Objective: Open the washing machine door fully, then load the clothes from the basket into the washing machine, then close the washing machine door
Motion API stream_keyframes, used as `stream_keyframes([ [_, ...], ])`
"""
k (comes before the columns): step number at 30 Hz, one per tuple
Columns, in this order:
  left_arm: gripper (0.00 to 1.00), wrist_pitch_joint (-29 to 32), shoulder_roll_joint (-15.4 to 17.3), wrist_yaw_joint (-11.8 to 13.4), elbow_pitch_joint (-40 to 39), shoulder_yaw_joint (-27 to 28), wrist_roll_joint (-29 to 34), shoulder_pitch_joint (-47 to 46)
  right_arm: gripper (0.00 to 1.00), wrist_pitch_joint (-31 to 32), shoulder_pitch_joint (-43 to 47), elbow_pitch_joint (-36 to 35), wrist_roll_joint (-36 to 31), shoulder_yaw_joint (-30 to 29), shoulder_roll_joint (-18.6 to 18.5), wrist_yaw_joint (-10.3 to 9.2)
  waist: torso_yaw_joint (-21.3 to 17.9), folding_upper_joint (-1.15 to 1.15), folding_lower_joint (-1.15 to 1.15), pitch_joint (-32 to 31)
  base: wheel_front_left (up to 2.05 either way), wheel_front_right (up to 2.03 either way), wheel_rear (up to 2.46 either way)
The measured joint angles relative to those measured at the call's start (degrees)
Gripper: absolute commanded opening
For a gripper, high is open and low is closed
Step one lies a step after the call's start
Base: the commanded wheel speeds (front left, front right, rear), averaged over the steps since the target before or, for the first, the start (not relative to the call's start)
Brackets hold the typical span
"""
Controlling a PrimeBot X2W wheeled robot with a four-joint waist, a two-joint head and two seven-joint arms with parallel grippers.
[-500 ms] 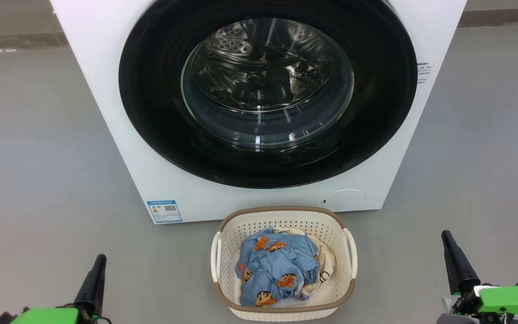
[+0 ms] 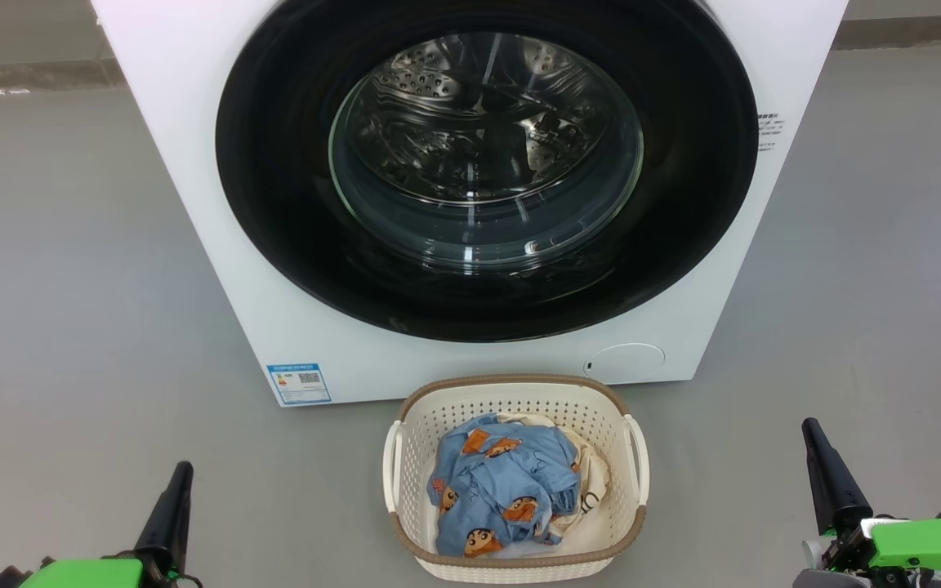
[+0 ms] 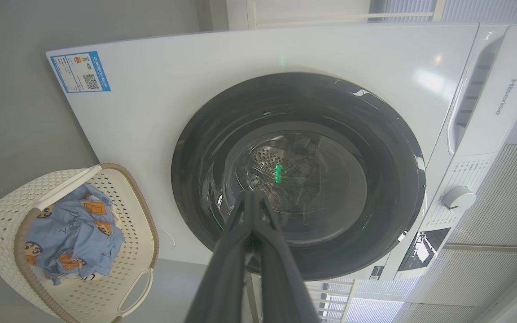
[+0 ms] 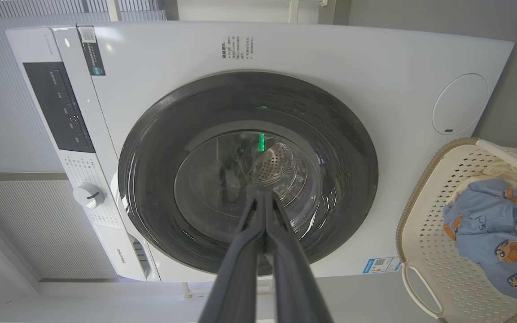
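Observation:
The white washing machine stands ahead with its round black-rimmed door closed flat against the front; the steel drum shows through the glass. On the floor before it sits the cream basket, holding the clothes, a light blue printed garment over a cream one. My left gripper rests at the lower left and my right gripper at the lower right, both shut, empty and well short of the machine. The wrist views show each pair of fingers pressed together, pointing at the door.
Grey floor surrounds the machine on both sides. A blue label and a round white flap sit on the machine's lower front. The control panel and knob are at its top.

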Motion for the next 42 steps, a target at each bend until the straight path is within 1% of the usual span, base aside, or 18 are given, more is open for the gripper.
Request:
stream_keyframes([
  [42,0.00,0.0,0.0,0.0,0.0,0.0,0.1,0.0,0.00,0.0,0.0,0.0,0.0,0.0,0.0,0.00,0.0,0.00,0.00,0.0,0.00,0.00,0.00],
])
